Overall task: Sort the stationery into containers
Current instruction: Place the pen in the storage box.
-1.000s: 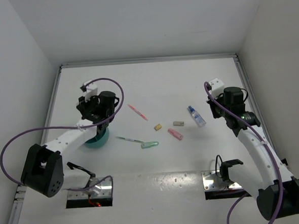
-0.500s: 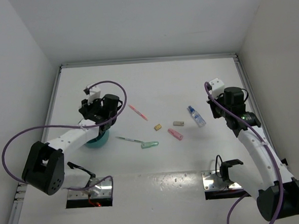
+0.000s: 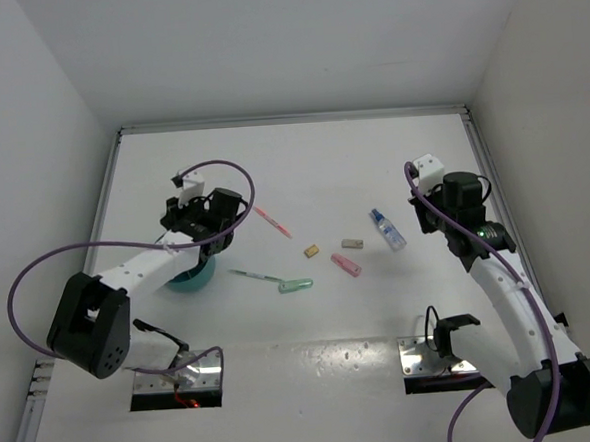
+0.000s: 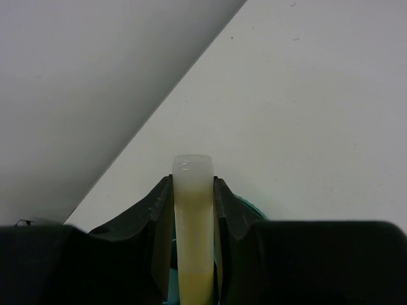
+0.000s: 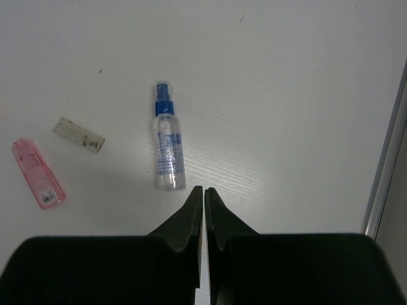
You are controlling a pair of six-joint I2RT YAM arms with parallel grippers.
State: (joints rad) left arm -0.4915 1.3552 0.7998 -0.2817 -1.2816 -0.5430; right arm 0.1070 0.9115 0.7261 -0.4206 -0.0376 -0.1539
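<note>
My left gripper (image 4: 193,181) is shut on a pale yellow marker (image 4: 193,216), which stands up between the jaws. It hangs right above the round teal cup (image 3: 192,278), whose rim (image 4: 245,203) peeks out beside the fingers. My right gripper (image 5: 204,189) is shut and holds nothing. It hovers just short of the clear blue-capped bottle (image 5: 168,152) (image 3: 388,229). On the table lie a pink marker (image 3: 346,265), two tan erasers (image 3: 312,250) (image 3: 353,244), a pink-red pen (image 3: 272,221), a thin green pen (image 3: 253,275) and a light-green marker (image 3: 296,284).
White walls close in the table on the left, back and right. A metal rail (image 5: 383,165) runs along the right edge, close to my right gripper. Two mounting plates (image 3: 431,355) sit at the near edge.
My left wrist has shifted slightly to the right over the teal cup, still gripping the yellow marker. The right arm has not moved.
</note>
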